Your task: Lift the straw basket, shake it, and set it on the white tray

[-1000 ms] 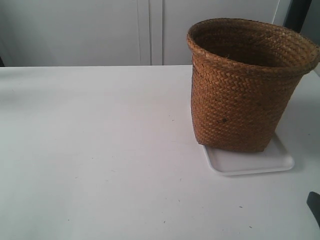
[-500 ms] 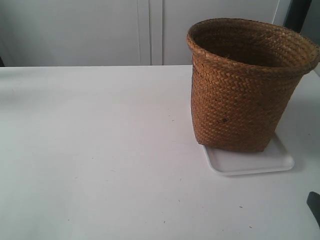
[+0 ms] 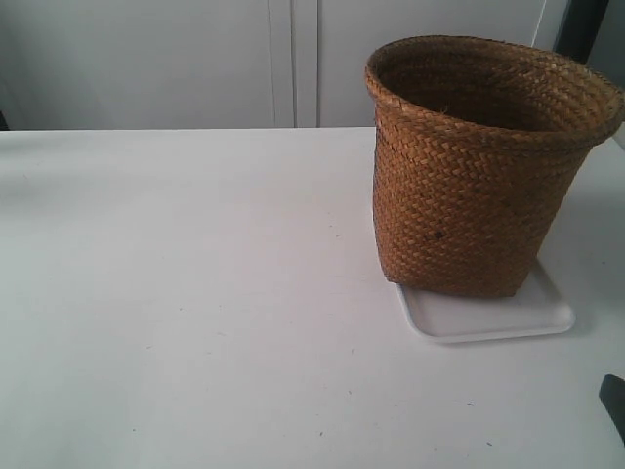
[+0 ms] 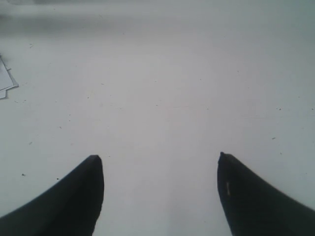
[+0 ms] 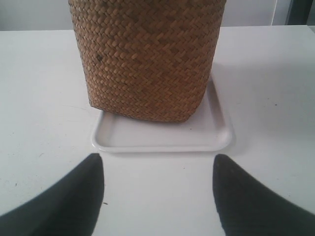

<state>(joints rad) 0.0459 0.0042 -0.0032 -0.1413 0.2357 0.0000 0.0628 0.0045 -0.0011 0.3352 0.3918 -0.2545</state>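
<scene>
Both end effectors are partly open and hold nothing. The right end effector (image 5: 157,156) points at the straw basket (image 5: 147,59) from near by, but it does not touch it, and there is bare desk (image 3: 195,293) between them. The left end effector (image 4: 158,156) hangs over a bare part of the desk, and no basket shows in its view. The straw basket stands upright on the white tray (image 5: 157,140), over at the right side of the exterior view. It sits toward the tray's far side, so a strip of white tray shows in front of it and a thinner bit shows at the right side only. I cannot tell if its back edge hangs over the rim. To me the last step looks done, since the basket is already set on the tray. I think the next move just needs the arms to pull away gently, so the tall basket does not get bumped and tip. Looking into the basket, I see only its woven inside wall. The bottom is hidden, so I cannot say if anything lies in it. The tray holds only the basket.
</scene>
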